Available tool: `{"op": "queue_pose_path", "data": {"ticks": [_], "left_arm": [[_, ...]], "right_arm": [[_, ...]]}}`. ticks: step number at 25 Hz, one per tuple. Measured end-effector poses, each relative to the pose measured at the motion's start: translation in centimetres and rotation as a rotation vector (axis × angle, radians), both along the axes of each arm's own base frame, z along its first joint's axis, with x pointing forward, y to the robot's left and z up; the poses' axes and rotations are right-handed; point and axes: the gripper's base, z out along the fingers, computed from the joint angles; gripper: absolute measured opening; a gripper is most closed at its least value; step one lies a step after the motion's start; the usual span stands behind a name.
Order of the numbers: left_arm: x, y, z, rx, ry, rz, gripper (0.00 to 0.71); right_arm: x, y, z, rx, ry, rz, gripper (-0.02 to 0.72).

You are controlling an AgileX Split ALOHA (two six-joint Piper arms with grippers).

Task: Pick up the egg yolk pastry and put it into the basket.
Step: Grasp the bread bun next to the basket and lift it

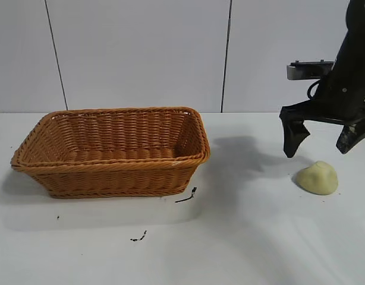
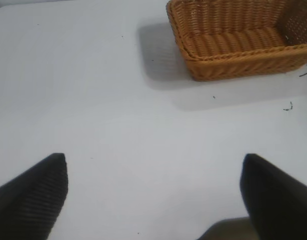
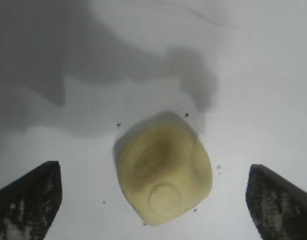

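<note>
The right gripper (image 1: 320, 147) hangs wide open, the egg yolk pastry (image 1: 318, 178) just below, seemingly untouched. Reaching step; next: lower, clamp, carry to the basket (image 1: 111, 155).

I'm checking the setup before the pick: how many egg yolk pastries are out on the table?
1. The egg yolk pastry lies on the table, right of the basket and apart from it, just below the open right tool. The basket's floor shows no others.

The basket (image 1: 111, 151) is woven orange-brown wicker with a braided rim. The pastry (image 1: 317, 177) looks smooth, matt, doughy. The table (image 1: 260, 237) is plain matt white.
</note>
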Motion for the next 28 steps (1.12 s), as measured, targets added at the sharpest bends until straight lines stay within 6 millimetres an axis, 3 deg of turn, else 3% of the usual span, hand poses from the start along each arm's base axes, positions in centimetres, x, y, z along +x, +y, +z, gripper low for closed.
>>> {"op": "queue_pose_path", "data": {"ticks": [9,15,17,21,23,28], "left_arm": [[0.0,0.0,0.0,0.0,0.0,0.0,0.696],[0.0,0.0,0.0,0.0,0.0,0.0,0.696],[0.0,0.0,0.0,0.0,0.0,0.0,0.696],[0.0,0.0,0.0,0.0,0.0,0.0,0.696],[0.0,0.0,0.0,0.0,0.0,0.0,0.696],[0.0,0.0,0.0,0.0,0.0,0.0,0.696]], "right_arm": [[0.3,0.0,-3.7,-0.007,0.068,-0.017,0.693],[0.3,0.0,-3.9,-0.007,0.066,-0.019,0.68],[0.3,0.0,-3.9,-0.006,0.067,-0.023,0.581],[0.2,-0.1,-3.9,-0.009,0.076,-0.022,0.299],[0.2,-0.1,-3.7,-0.008,0.074,-0.022,0.239],[0.6,0.0,-1.7,-0.006,0.044,-0.022,0.209]]}}
